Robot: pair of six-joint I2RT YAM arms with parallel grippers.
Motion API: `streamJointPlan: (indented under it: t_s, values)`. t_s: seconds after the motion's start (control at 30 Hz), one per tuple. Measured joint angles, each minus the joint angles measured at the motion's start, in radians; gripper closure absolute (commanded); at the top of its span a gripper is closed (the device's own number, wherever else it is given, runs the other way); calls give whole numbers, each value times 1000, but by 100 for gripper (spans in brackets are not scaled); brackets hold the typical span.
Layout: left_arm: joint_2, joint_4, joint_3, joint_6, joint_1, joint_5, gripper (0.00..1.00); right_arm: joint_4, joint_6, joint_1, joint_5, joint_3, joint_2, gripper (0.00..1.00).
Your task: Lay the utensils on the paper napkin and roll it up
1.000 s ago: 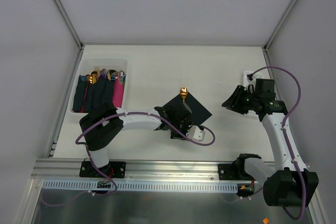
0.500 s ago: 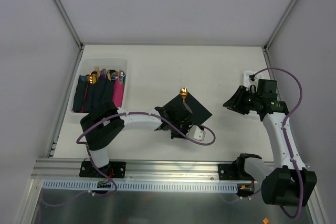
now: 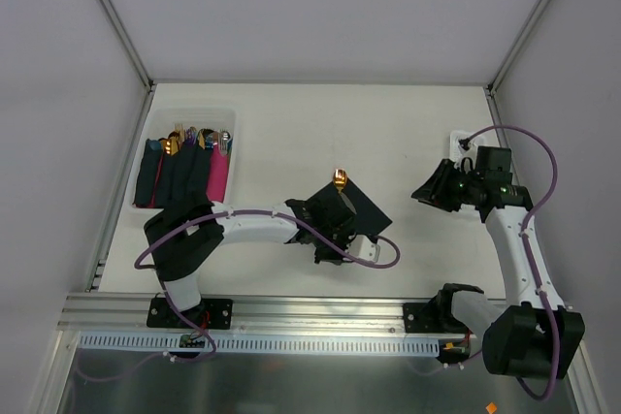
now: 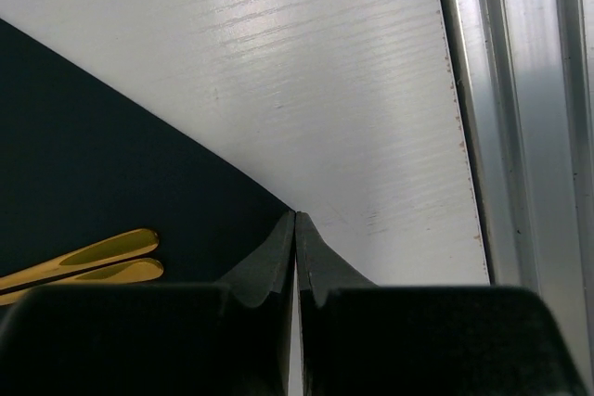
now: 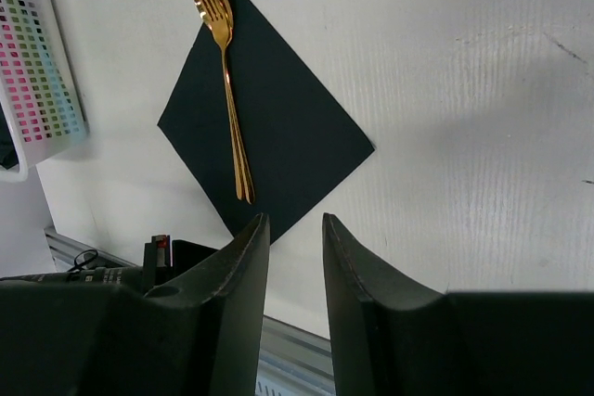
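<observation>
Your utensils point(image 5: 230, 90) already lie on the napkin point(image 5: 278, 136), so only the rolling looks left. Left jaws sit closed at its 6 o'clock corner; right jaws hang part-open, empty.

White table point(image 3: 408, 123), pale grey walls point(image 3: 320, 7)

Paper napkin point(image 3: 364, 203) at centre of table point(image 3: 291, 123), utensils point(image 3: 341, 179) on it with heads at its far corner, left gripper point(image 4: 295, 229) on its near corner, right gripper point(image 5: 295, 224) well right, bin point(image 3: 194, 115) far left holding cutlery point(image 3: 199, 136) behind folded napkins point(image 3: 175, 176)
</observation>
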Motion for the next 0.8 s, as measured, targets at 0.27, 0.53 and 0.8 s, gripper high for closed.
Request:
streamJointPlan:
  t_s: [0.27,0.53,0.8]
  values:
    - [-4,-52,59,-29,24,33,100,6,-13,-1,-26,-27,42,71]
    - [3,-68,138,-31,110,66,100,19,-17,-1,-54,-35,68,73]
    - [69,-76,206,-14,174,73,100,54,-13,-1,-90,-72,96,78]
